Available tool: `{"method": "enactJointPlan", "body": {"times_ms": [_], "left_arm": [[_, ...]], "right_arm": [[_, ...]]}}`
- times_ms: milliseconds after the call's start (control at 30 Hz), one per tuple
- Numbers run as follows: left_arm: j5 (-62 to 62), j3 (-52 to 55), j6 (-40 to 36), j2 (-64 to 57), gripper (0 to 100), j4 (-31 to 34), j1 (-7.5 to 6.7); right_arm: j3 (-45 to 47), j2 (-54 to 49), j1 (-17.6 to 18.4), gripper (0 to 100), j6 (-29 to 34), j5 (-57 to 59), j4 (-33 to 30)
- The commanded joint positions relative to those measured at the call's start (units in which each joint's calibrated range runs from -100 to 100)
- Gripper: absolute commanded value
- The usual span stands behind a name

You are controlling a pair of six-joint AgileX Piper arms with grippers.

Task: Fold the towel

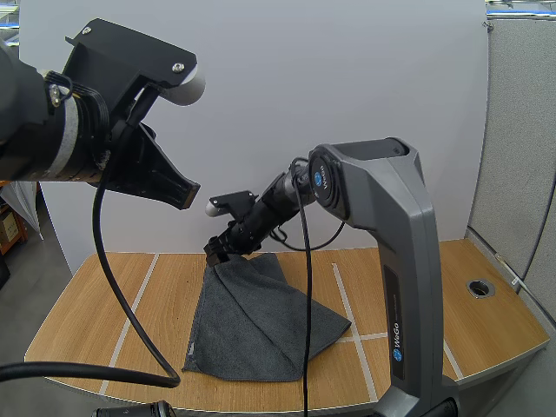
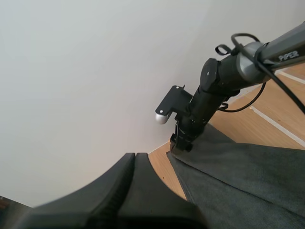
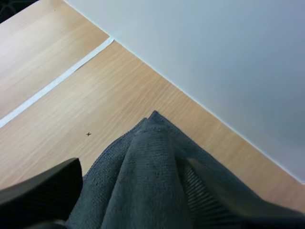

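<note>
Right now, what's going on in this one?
The right end effector is open around a corner of a dark grey towel above the far side of the wooden table. The rest of the towel drapes down and lies on the table. The left end effector is shut on nothing, raised well above the table.
</note>
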Motion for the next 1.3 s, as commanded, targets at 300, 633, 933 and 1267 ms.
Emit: {"method": "enactJointPlan", "body": {"times_ms": [300,633,933,1267], "left_arm": [[0.1,0.0,-0.6,-0.3,0,-0.3,0.06],[0.1,0.0,-0.6,-0.3,0,-1.4,0.06],[0.1,0.0,-0.6,-0.3,0,-1.1,0.06],[0.1,0.3,0.5,-0.2,0,-1.6,0.06]], "right_arm": [[9.3,-12.4,-12.3,99,-3.2,23.8,-5.4],[20.4,-24.8,-22.4,40,-10.3,36.6,-3.6],[29.9,-27.4,-26.0,0,-13.0,36.8,-5.4],[39.3,-25.7,-26.2,0,-18.7,22.3,-5.1]]}}
